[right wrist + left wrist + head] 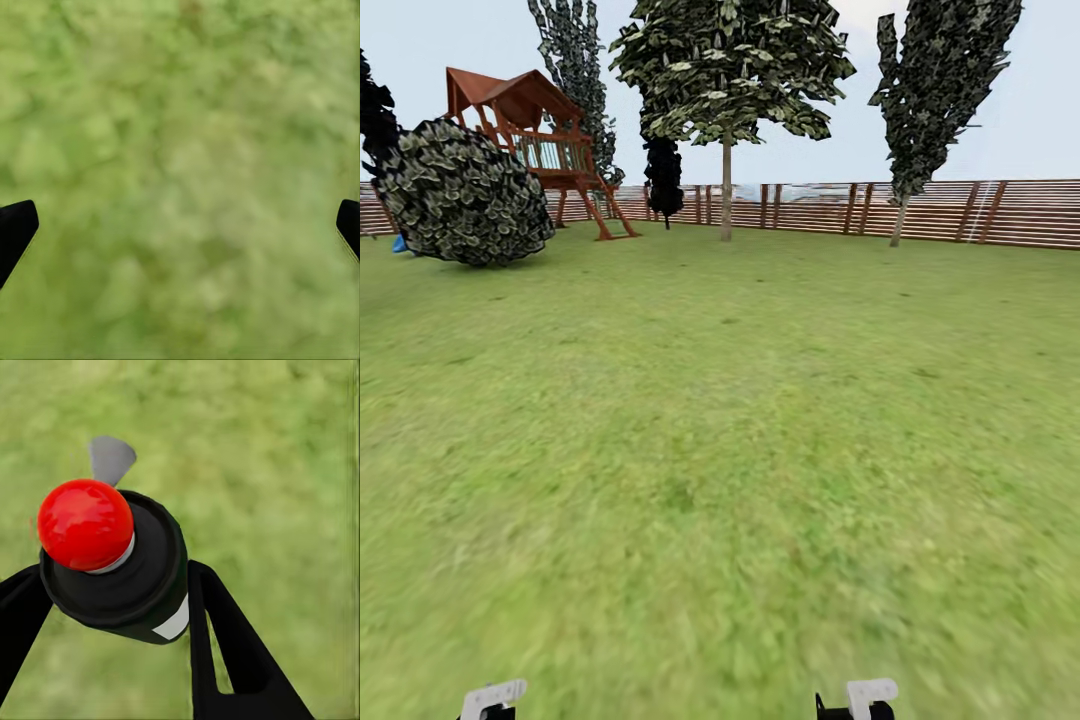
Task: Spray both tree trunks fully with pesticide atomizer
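1. Progress: pick-up looks done. The pesticide atomizer (pixel 112 562) sits clamped between the black fingers (pixel 232 652) of the left claw (pixel 112 585), off the ground, over blurred lawn (pixel 262 457). Red tip and white band face the wrist cam.
2. Right claw (pixel 180 225): spread wide, fingertips at both frame edges, nothing between them, only grass below.
3. Left to do, as I judge it: spraying. No spray visible, and both trees are well apart from the robot. Head cam shows one tree (pixel 726 80) w/ its thin pale trunk (pixel 726 185) by the fence (pixel 960 210), another tree (pixel 940 90) to its right, also at the fence.
4. Robot seems in transit across open grass; a round bush (pixel 460 195) and a red-brown play tower (pixel 535 140) stand far left.
5. Containers: only the atomizer; its contents can't be seen, body is opaque.
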Tool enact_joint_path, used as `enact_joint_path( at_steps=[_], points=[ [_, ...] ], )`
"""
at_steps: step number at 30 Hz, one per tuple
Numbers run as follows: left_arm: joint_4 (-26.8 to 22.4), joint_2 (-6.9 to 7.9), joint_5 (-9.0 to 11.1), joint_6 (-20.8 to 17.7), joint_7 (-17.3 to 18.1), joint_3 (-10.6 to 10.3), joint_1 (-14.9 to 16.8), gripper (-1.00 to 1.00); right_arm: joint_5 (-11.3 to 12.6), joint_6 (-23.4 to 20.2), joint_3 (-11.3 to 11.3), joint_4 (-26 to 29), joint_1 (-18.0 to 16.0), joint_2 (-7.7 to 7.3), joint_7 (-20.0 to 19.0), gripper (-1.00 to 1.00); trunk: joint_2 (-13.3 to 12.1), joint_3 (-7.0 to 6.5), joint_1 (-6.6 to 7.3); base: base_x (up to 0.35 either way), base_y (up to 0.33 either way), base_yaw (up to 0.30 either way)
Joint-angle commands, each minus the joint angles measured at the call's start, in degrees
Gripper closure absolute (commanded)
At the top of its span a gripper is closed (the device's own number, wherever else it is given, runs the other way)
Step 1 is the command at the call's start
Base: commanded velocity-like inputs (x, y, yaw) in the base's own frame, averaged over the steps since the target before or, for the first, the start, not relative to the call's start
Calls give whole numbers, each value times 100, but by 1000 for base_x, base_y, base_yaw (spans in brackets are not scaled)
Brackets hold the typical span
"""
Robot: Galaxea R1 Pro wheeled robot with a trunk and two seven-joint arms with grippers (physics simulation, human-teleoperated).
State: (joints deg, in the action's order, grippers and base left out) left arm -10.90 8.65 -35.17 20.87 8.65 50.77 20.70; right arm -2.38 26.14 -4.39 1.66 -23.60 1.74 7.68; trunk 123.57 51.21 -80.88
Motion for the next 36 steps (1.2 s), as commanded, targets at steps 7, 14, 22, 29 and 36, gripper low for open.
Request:
enact_joint_path(
  at_steps=[7, 14, 22, 29, 36],
  points=[
    [132, -5, -19, 22, 40, 68, 5, 100, -26, 5, -44, -8, -4, 1, 58, -100, 2, 5, -3, 339, 0, 0],
    [128, -4, -46, 22, 49, 65, 5, 100, -26, 5, -44, -6, -4, 1, 58, -100, 2, 5, -3, 339, 0, 0],
    [132, -4, -94, 22, 49, 47, 5, 100, -26, 5, -44, -8, -4, 1, 58, -100, 2, 5, -3, 339, 0, 0],
    [132, -12, -95, 22, 49, 32, 5, 100, -26, 5, -44, -6, -4, 1, 58, -100, 2, 5, -3, 339, 0, 0],
    [132, -12, -83, 26, 63, 22, 5, 100, -26, 5, -47, -7, -4, 1, 58, -100, 2, 5, -3, 339, 0, 0]
  ],
)
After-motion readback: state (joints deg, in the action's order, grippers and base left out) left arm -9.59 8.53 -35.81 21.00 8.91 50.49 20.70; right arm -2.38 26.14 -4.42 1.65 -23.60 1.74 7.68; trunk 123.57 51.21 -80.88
